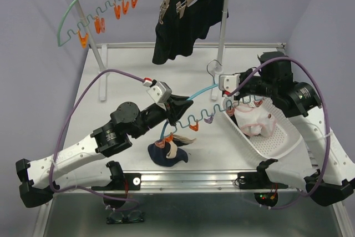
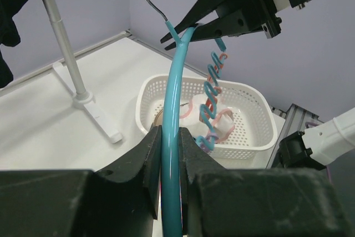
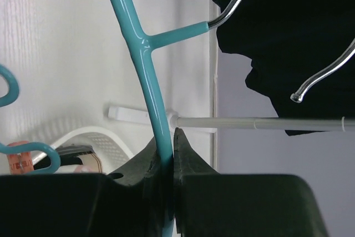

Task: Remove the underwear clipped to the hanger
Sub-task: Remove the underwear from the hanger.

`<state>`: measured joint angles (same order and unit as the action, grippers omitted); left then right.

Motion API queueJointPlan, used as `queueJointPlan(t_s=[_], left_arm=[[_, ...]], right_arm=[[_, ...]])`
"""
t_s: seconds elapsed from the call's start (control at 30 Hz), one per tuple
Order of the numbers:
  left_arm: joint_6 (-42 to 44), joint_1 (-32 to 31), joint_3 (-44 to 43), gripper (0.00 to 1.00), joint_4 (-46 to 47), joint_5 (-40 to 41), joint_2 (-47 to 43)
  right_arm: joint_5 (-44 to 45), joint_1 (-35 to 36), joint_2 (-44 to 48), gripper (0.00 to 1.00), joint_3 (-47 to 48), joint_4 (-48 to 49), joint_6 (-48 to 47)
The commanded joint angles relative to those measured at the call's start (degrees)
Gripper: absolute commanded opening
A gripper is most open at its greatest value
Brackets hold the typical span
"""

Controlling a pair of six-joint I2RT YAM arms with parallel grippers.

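From above, the fingertips of the left gripper [image 2: 169,140] are lost against its own dark body. Its wrist view shows them pressed onto either side of the teal hanger [image 2: 173,92], clamped on the curved rod. The right gripper [image 3: 166,149] is likewise closed tight on the same rod just below the junction with the metal hook; in its own view the lower frame edge cuts off everything under the fingers. The hanger's wavy bar runs across the middle of the overhead frame, its small orange and lilac clips too blurred to tell which grip cloth. At the bar's lower left end, in the lower centre of that frame, the navy and beige underwear [image 1: 169,152] lies crumpled on the table [image 1: 122,70]. An orange clip sits right over it, and whether it is attached cannot be told. The pale pink-white underwear [image 1: 252,121] is bunched inside the white basket [image 2: 265,116] at centre right, partly screened by the bar. The black underwear [image 1: 183,20] hangs limp from wooden hangers at top centre, their tops cropped by the upper edge.
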<state>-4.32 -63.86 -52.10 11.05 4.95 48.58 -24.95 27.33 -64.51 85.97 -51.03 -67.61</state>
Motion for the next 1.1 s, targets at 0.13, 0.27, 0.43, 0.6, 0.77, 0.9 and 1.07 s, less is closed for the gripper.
queueJointPlan(t_s=[0.13, 0.27, 0.43, 0.6, 0.77, 0.9, 1.07], left_arm=[[-2.4, -0.2, -2.1, 0.00, 8.8, 3.9, -1.6], [-1.6, -0.2, -2.5, 0.15, 8.1, 10.2, -4.1], [-1.1, -0.2, -2.8, 0.48, 6.0, 17.4, -8.8], [-3.4, -0.2, -3.9, 0.68, -0.4, 21.6, -11.2], [-9.9, -0.3, -3.0, 0.78, -7.3, 24.7, -13.8], [-15.6, -0.2, -1.0, 0.81, -10.3, 24.1, -15.2], [-21.8, -0.2, 2.5, 0.81, -12.4, 21.7, -15.4]], right_arm=[[2.5, -0.4, 3.2, 0.01, -0.3, 0.3, -0.2], [3.9, -0.4, 4.0, 0.01, 0.2, 0.3, 1.9], [8.0, -0.4, 5.4, 0.01, -1.3, 1.6, 6.2], [12.4, -0.4, 6.7, 0.01, -4.3, 4.3, 12.0], [16.9, -0.4, 7.1, 0.01, -7.0, 6.3, 19.5], [19.6, -0.6, 6.7, 0.01, -8.5, 7.0, 23.0], [20.3, -1.7, 5.7, 0.01, -9.2, 7.9, 25.8]])
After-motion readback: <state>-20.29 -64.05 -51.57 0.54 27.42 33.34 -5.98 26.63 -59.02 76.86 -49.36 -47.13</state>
